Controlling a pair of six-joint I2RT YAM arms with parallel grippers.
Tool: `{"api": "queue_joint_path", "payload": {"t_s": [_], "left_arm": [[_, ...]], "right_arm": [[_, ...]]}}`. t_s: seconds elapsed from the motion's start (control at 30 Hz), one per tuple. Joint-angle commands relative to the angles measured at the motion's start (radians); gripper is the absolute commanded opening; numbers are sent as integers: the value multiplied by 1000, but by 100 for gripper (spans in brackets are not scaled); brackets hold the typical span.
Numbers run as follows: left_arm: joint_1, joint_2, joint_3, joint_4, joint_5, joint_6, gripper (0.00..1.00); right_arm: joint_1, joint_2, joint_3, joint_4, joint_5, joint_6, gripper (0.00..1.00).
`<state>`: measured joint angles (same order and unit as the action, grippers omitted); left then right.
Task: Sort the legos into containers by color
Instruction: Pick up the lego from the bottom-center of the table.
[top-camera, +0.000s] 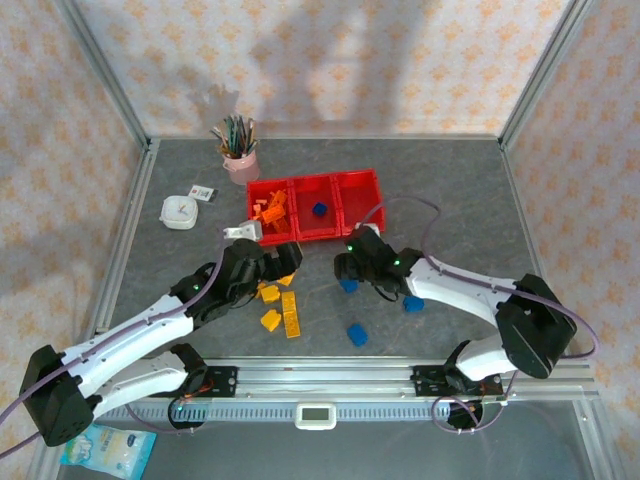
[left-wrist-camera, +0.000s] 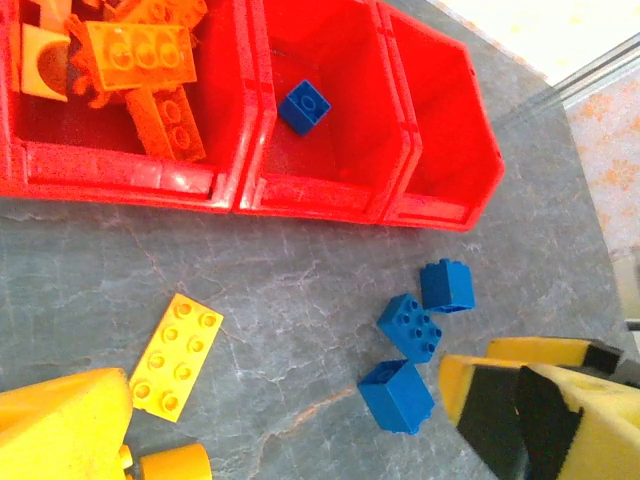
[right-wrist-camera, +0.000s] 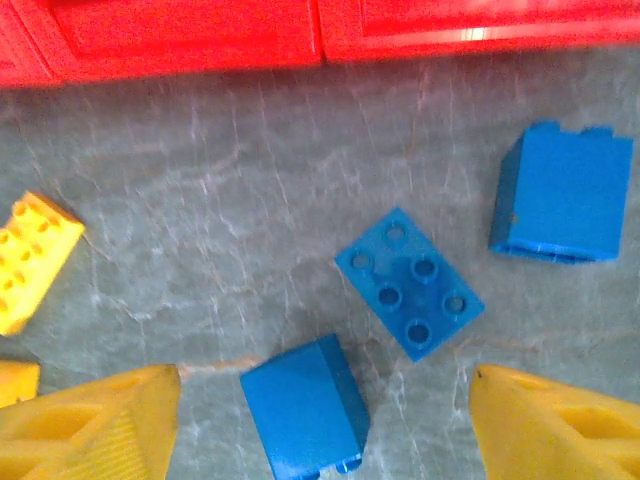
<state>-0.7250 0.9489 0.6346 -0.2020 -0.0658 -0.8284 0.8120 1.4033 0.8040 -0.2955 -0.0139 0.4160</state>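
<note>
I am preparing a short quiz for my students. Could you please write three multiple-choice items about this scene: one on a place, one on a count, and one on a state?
1. Where does the blue brick that is already sorted lie?
A. the left bin
B. the middle bin
C. the right bin

2. How many blue bricks lie loose on the table?
A. one
B. three
C. five

3. How does the right claw stand?
A. shut on a yellow brick
B. shut on a blue brick
C. open, holding nothing

Answers:
1 B: it lies alone in the middle bin.
2 C: five lie in front of the bins.
3 C: its fingers stand wide apart above the bricks.
</note>
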Motion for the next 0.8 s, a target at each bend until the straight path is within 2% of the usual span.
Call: {"api": "queue_joint_path", "payload": {"t_s": [0.0,0.17,0.37,0.6,0.77], "left_arm": [[-13,12,-13,49,-38,-38,99],[-17,10,-31,51,-63,-55,99],[-17,2,-30,28,-85,-57,99],[-15,-28,-39,-12,-129,-57,99],[-16,-38,-35,-28,-140,-52,99]], "right_arm": [[29,4,-30,35,42,47,76],[61,43,-68,86,29,67,77],[76,125,-37,120,45,42,75],[96,223,31,112,81,12,68],[108,265,66,98,108,7,59]]}}
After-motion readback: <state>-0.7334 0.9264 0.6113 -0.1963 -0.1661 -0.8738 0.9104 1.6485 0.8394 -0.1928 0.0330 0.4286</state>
